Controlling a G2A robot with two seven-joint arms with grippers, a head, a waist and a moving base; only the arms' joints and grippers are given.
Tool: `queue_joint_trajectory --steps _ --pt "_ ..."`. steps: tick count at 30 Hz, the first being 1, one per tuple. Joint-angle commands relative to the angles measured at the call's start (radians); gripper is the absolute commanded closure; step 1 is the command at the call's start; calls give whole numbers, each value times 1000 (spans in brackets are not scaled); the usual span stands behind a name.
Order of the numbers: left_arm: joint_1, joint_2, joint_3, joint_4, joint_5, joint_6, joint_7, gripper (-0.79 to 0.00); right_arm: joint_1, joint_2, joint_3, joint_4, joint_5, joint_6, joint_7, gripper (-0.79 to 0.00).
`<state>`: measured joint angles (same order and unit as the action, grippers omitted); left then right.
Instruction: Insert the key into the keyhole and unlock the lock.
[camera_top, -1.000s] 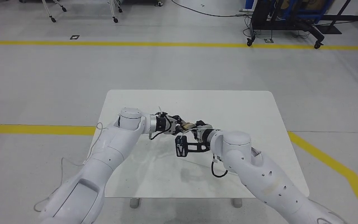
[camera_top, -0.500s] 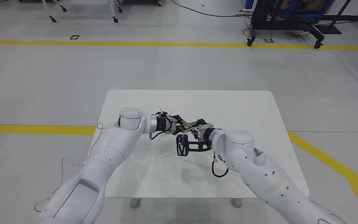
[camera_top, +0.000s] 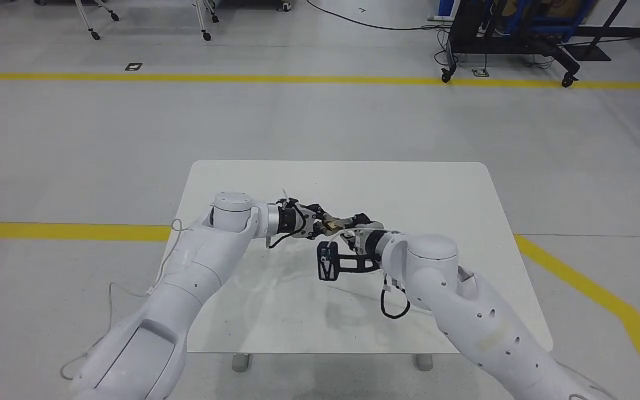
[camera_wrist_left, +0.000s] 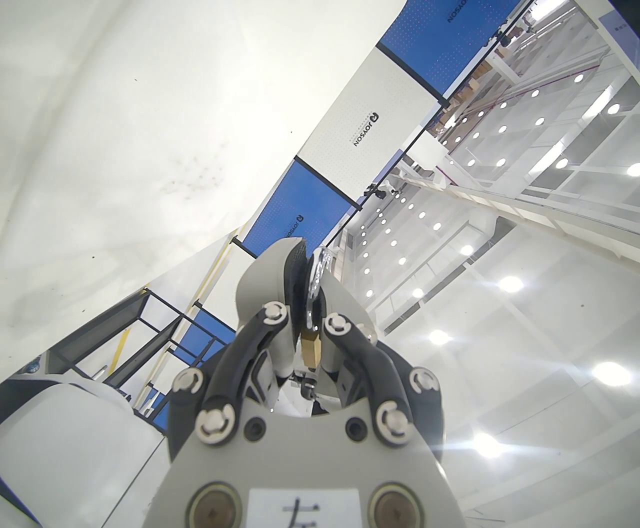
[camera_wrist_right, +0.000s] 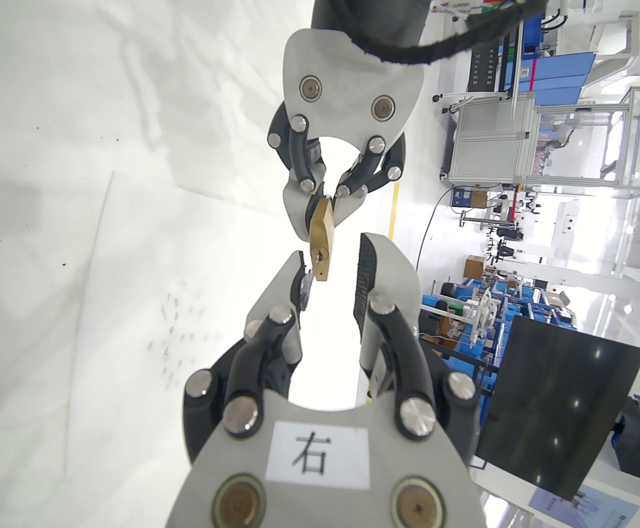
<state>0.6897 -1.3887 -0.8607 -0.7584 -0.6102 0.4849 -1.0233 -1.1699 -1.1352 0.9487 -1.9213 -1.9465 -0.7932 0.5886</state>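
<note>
**Key (camera_wrist_right: 306, 284) seated in the lock (camera_wrist_right: 321, 227), right gripper (camera_wrist_right: 333, 252) slack around it**

The left gripper (camera_wrist_left: 306, 270) is clenched on the brass lock, pinching it near its shackle (camera_wrist_left: 318, 272) above the middle of the table (camera_top: 440, 190); the lock's keyed end points toward the right gripper, whose fingers stand apart with nothing gripped. The key sits with its blade in the keyhole (camera_wrist_right: 318, 256) and its head against one pad of the right gripper, the other pad well clear; so insertion looks done and the turn not yet made, though whether the shackle has sprung cannot be told.

What could go wrong, as a judgement: the key hangs by its blade alone, so a nudge from the touching pad could tip it or drag it out; closing off-centre on the head could lever the key sideways rather than twist it; a turn would load the left grip, and the lock could swivel between those fingers instead of unlocking.

As for holders, the keyhole is the one receptacle in play; it holds the key's blade.
</note>
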Motion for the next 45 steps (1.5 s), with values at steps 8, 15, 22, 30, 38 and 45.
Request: queue_joint_trajectory --steps 8,15,22,30,38,45 --pt "2 1 -3 -6 5 2 -3 0 6 -4 0 15 1 -3 -8 -169" --pt "4 2 -6 -9 7 1 0 0 7 -6 4 9 -2 -2 -10 -148" --pt "6 3 -8 -11 7 4 -2 0 3 -7 9 11 -5 -9 -22 0" --pt "8 4 -11 -12 6 6 -1 0 -5 -5 23 3 -7 -16 -50 0" --pt "10 5 -14 -16 5 4 -11 0 -20 0 41 -3 -19 -28 -75 0" --pt "11 6 -18 -16 2 5 -9 0 -23 0 43 -8 -25 -29 -79 0"
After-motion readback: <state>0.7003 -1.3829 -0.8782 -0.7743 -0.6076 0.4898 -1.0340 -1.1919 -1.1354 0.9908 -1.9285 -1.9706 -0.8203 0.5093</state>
